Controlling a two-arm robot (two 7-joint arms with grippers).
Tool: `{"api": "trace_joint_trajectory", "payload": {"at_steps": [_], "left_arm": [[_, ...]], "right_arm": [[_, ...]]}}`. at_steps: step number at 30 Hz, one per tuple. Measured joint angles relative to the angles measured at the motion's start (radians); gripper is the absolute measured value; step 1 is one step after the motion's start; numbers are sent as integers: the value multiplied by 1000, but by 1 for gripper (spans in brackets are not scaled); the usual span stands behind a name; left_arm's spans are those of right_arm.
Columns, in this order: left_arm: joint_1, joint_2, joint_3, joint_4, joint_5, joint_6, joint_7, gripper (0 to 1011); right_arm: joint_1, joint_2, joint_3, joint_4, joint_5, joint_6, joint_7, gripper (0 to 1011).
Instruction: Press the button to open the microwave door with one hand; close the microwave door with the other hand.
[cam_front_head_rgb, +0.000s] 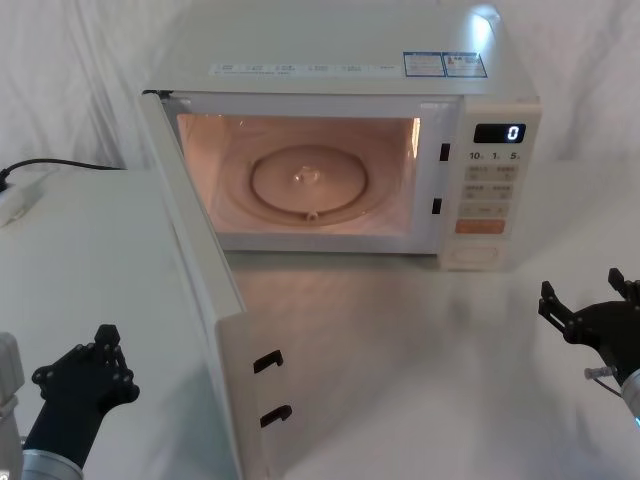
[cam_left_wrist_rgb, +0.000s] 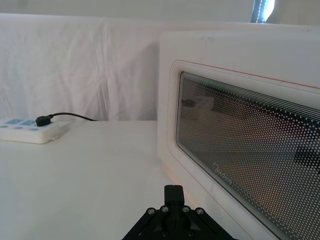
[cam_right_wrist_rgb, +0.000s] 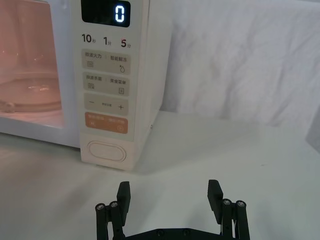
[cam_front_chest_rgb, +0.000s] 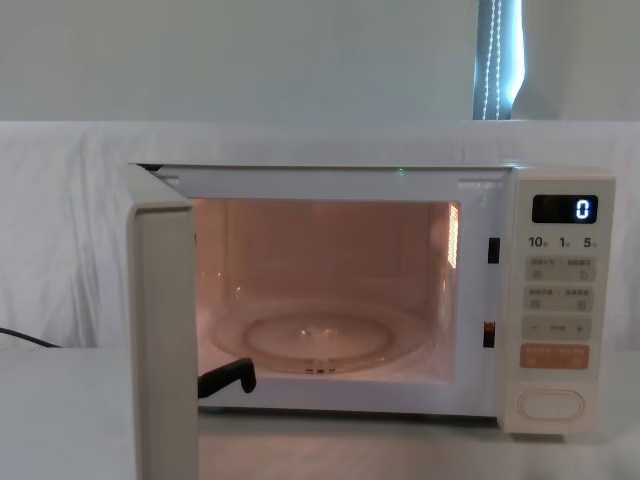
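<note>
Microwave door (cam_front_head_rgb: 195, 300) swung wide open, beside left gripper (cam_front_head_rgb: 85, 375), jaw state unclear, button (cam_right_wrist_rgb: 106, 151) ahead of right gripper (cam_right_wrist_rgb: 170, 196), jaws spread and empty

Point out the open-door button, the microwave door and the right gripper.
button (cam_right_wrist_rgb: 107, 151): right wrist view, middle of its face.
microwave door (cam_front_head_rgb: 215, 300): head view, inner edge.
right gripper (cam_right_wrist_rgb: 170, 194): right wrist view, midway between its open fingertips.

Power strip (cam_left_wrist_rgb: 30, 131) on white table (cam_left_wrist_rgb: 85, 180)

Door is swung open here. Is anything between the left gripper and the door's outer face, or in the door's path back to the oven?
Nothing visible. The left gripper faces the microwave door across bare table, and the swing path ahead of the microwave looks clear.
</note>
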Motion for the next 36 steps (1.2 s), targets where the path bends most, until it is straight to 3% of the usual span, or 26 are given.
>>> {"api": "trace_joint_trajectory", "payload": {"at_steps": [10, 17, 28, 36], "left_arm": [[2, -17, -29, -8, -15, 16, -26, 0], [10, -17, -82, -40, -65, 50, -77, 0], [-9, 46, -137, -106, -232, 148, -195, 0], [-44, 97, -123, -137, -301, 211, -241, 0]], "right_arm": [[0, 0, 0, 0, 0, 0, 0, 1002], [0, 0, 0, 0, 0, 0, 0, 1002], [0, 0, 0, 0, 0, 0, 0, 1002], [0, 0, 0, 0, 0, 0, 0, 1002]]}}
